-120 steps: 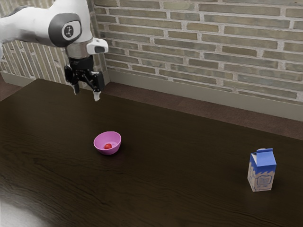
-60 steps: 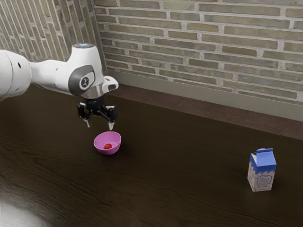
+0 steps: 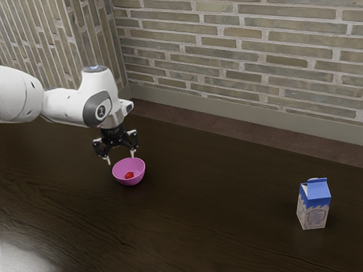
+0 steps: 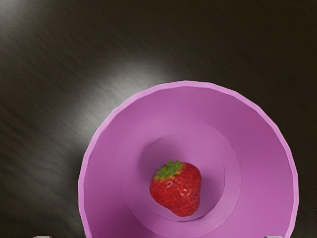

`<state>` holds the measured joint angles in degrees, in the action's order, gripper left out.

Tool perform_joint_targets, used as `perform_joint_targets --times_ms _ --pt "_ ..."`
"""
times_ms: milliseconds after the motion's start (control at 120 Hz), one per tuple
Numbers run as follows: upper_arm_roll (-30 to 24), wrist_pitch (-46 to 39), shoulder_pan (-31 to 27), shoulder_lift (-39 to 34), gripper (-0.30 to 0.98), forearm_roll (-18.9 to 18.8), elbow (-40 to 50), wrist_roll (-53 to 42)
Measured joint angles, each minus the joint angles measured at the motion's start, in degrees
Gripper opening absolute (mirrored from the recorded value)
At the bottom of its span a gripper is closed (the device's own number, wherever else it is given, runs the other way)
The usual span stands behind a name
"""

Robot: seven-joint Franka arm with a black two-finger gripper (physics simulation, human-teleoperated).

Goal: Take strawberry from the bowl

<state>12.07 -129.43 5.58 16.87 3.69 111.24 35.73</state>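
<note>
In the exterior view my gripper (image 3: pixel 121 159) hangs just above the pink bowl's far side, its two fingers wide apart with nothing between them. The pink bowl (image 3: pixel 139 173) stands upright on the table, and the red strawberry (image 3: pixel 129 175) lies inside on its bottom. In the wrist view the strawberry (image 4: pixel 177 189), with green leaves at one end, rests on the floor of the bowl (image 4: pixel 257 144). Slivers of both fingertips of my gripper (image 4: pixel 157 237) appear at the lower edge, far apart.
A milk carton (image 3: pixel 314 205) with a blue top stands on the dark wooden table (image 3: pixel 215 187), well toward the exterior view's right. Behind the table runs a brick wall (image 3: pixel 244 51).
My arm has come down and toward the exterior view's right, from high over the table to close above the bowl, and my hand has turned. The bowl, strawberry and carton have stayed put.
</note>
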Motion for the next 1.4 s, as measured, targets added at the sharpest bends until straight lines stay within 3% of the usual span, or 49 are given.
perform_joint_targets --times_ms 242,425,1400 --pt "0.06 -1.87 0.53 1.15 0.36 0.08 0.3 6.5" --pt "0.06 -2.99 0.13 2.98 0.28 0.09 0.34 9.94" --pt "-0.03 -5.04 0.06 9.77 0.25 0.06 -3.59 17.64"
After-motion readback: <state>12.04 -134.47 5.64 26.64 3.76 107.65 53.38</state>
